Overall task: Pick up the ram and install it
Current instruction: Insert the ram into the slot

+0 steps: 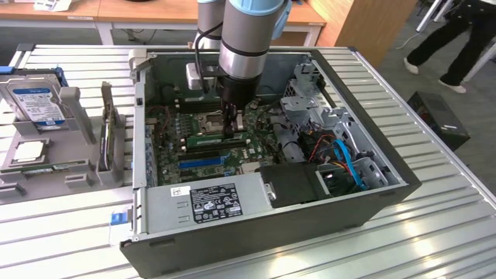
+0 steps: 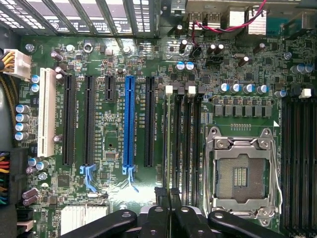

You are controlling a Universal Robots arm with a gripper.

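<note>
- A hard drive [image 1: 35, 104] stands in a grey tray [image 1: 78, 113], well off to the exterior view's left of the fingers and outside the open computer case [image 1: 271, 247].
- A silver power supply [image 1: 209, 200] with a printed label sits inside the case, on the camera's side of the fingers.
- The blue expansion slot [image 2: 130, 124] lies among black slots, apart from the fingers, with 1 white slot [image 2: 47, 111] farther out on that side.
- The ram [image 1: 205, 140] is a green stick lying level at the fingertips, between the blue slot and the CPU socket [image 2: 241, 173]. Most of its visible length reaches to the exterior view's left of the fingers. Whether it is seated in a slot or only resting above one, I cannot tell.
- The gripper [image 1: 232, 132] comes straight down into the case on the arm. Its 2 fingers [image 2: 159, 201] are drawn close together, pinching the ram's thin board.
- Black memory slots [image 2: 185, 139] run straight on from the fingertips, with white latches at their far ends.
- The CPU socket, in a metal frame, sits just beside those slots.
- Blue cables [image 1: 345, 160] curl near a grey drive cage [image 1: 310, 113], to the exterior view's right of the fingers.
- A person's legs [image 1: 457, 40] stand on the floor, well beyond the case on that side.
</note>
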